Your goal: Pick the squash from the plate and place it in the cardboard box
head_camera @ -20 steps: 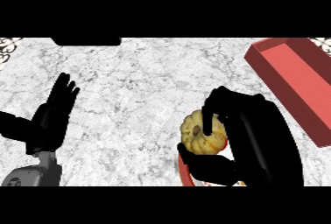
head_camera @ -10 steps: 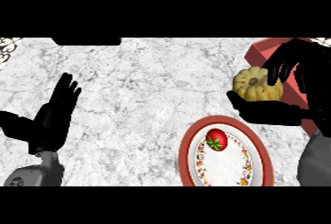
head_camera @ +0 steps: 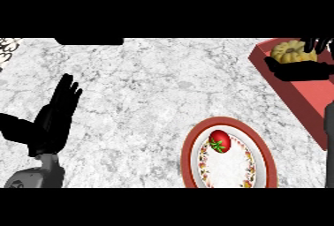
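The squash (head_camera: 289, 51) is held over the red cardboard box (head_camera: 301, 95), at its far end, inside the rim. The right hand (head_camera: 302, 67) is curled around it, fingers wrapped over the near side and the far right side, so only the yellow ribbed top is seen. Nearer than the box and to its left, the plate (head_camera: 229, 154) is seen with a tomato (head_camera: 219, 141) on it. Well left of the box, the left hand (head_camera: 53, 118) is resting open, fingers straight and raised.
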Action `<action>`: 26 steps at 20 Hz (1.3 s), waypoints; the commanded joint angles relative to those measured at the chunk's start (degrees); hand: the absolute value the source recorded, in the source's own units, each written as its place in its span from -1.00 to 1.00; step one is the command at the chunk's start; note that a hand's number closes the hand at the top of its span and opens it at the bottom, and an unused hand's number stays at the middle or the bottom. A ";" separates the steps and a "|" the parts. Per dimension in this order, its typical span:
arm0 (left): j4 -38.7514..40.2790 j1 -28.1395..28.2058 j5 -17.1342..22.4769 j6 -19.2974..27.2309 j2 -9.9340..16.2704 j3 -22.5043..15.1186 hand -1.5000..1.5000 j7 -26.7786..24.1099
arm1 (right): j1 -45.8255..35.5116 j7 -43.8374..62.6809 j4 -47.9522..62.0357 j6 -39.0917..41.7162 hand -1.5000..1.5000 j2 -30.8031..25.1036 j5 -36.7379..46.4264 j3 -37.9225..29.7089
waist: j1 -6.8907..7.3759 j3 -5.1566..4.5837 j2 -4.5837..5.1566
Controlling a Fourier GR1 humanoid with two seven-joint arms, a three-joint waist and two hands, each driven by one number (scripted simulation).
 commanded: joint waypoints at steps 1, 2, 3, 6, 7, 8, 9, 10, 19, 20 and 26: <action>-1.79 -1.00 0.96 -0.20 2.01 2.06 0.00 3.40 | -1.00 -7.54 11.86 -6.36 1.00 -4.93 1.95 -2.42 | 0.28 0.01 0.08; -0.49 1.03 0.74 -1.17 0.72 1.22 0.00 -0.72 | 2.48 -11.78 11.24 -5.04 1.00 -7.23 -0.76 -4.12 | -0.15 0.01 0.02; -0.16 -0.22 0.02 -0.37 0.50 0.80 0.00 0.77 | -1.25 -11.18 16.35 -9.21 1.00 -6.52 2.42 -2.77 | 0.13 0.00 0.07; 2.58 -2.44 2.77 -2.63 1.97 3.66 0.00 0.31 | -5.59 -12.94 25.53 -11.62 1.00 -7.72 3.36 -2.77 | 0.19 -0.01 0.08; -1.17 1.56 0.84 -1.99 0.12 0.26 0.00 0.11 | -5.38 -15.13 29.34 -13.07 1.00 -8.64 3.87 -3.02 | 0.56 0.00 0.10; 0.07 -0.64 0.21 -0.68 -0.16 0.65 0.00 0.17 | -4.78 -16.91 31.98 -12.80 1.00 -9.94 3.88 -3.30 | 0.46 0.01 0.18; 2.93 -0.68 0.87 -2.39 0.38 1.46 0.00 -2.51 | -6.88 -16.11 33.23 -11.45 1.00 -10.83 6.92 -0.50 | 0.68 -0.02 0.32; -1.00 1.42 1.35 -2.91 1.06 0.79 0.00 0.15 | -4.76 -17.57 35.28 -10.43 1.00 -12.71 7.60 -0.53 | 1.14 0.01 0.31; 1.91 -2.95 0.45 -1.27 -0.38 0.59 0.00 0.50 | -9.42 -25.35 58.97 -11.72 -1.00 -16.21 5.88 -4.68 | 1.04 0.09 0.55; 4.45 -3.59 -0.45 -0.68 -1.10 0.66 0.00 -1.69 | -9.91 -26.23 60.76 -14.80 -1.00 -14.71 6.16 -4.47 | 0.94 0.07 0.57; 1.12 -2.29 -1.44 0.15 -1.37 -0.81 0.00 0.57 | -12.90 -35.78 53.72 -25.25 -1.00 -12.93 -3.78 -12.36 | 0.54 0.16 0.32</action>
